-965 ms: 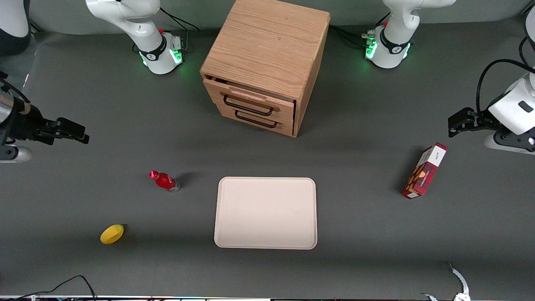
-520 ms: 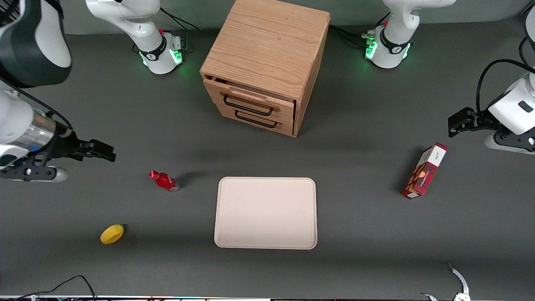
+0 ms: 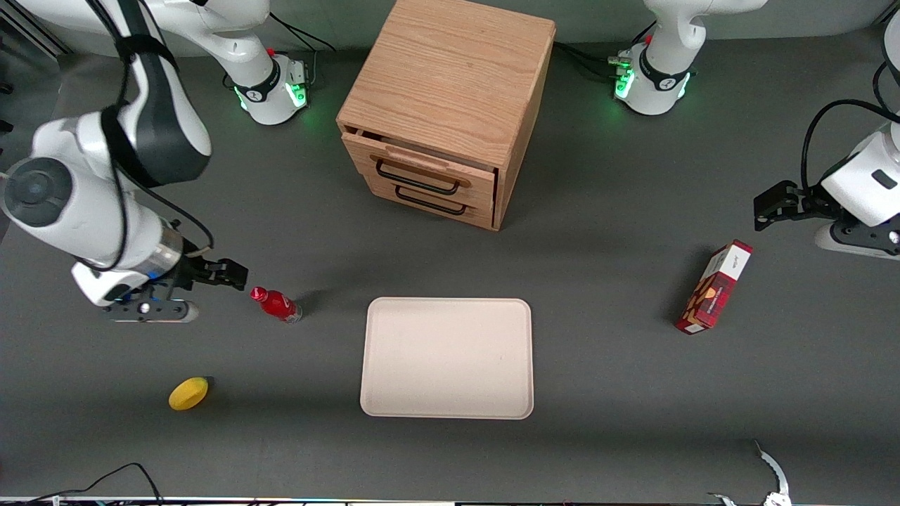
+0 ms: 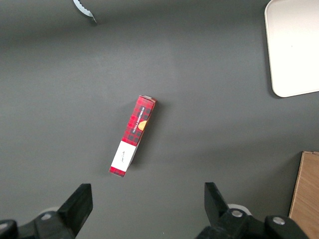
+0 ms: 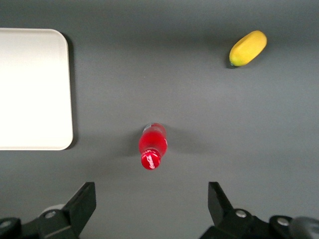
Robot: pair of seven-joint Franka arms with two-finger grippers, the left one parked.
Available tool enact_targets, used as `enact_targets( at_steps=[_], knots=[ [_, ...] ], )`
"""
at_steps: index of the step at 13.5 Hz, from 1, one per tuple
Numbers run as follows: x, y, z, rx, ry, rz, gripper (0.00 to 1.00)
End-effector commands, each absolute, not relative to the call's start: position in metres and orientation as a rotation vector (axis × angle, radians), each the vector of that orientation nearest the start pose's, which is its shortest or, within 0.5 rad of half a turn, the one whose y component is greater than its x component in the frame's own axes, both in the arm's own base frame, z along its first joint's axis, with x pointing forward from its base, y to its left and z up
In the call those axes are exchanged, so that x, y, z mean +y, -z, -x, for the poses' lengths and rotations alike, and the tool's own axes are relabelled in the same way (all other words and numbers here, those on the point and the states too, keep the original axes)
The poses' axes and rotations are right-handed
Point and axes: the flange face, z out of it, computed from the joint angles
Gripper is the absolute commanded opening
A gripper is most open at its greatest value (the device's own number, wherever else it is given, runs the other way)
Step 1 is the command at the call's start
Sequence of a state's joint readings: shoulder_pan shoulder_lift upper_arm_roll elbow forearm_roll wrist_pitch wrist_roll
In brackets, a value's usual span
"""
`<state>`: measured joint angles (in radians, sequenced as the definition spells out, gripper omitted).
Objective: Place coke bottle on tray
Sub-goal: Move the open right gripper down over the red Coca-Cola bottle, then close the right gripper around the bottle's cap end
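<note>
Bottle [image 3: 276, 304] standing upright on the table [image 3: 619, 365], red cap up, clear base down; beside the tray [image 3: 447, 358], apart from it, toward the working arm's end; not yet lifted. Gripper [image 3: 226, 274] hanging just beside the bottle cap in the front view, a little farther from the front camera than the bottle; fingers spread wide, holding nothing. Spread probably set for a straddle of the bottle from above, wrist pointing down for a top grasp; judged as approach stage, grasp not begun, carry to tray all to do. Tray lying flat and bare, nothing on it, so any spot free for the drop.

Wrist view: bottle [image 5: 152, 146] seen cap-on from overhead, sitting ahead of the gap between the two fingers [image 5: 82, 201], not yet between them; tray corner [image 5: 35, 89] and lemon [image 5: 247, 48] also showing, bottle between the two. Front view giving the drawer cabinet [image 3: 443, 112], top drawer slightly out; box [image 3: 714, 286] toward the parked arm's end, well apart from the job; lemon [image 3: 188, 393] nearer the front camera than the bottle.
</note>
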<state>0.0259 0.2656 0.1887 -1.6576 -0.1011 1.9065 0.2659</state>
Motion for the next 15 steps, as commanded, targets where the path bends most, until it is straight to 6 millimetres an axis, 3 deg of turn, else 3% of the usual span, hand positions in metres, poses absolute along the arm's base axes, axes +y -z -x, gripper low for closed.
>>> enact_targets(
  at_steps=[1, 15],
  knots=[
    [0.121, -0.434, -0.621, 0.048, 0.035, 3.201, 1.00],
    [0.118, -0.341, -0.591, 0.011, 0.082, 3.170, 0.96]
  ],
)
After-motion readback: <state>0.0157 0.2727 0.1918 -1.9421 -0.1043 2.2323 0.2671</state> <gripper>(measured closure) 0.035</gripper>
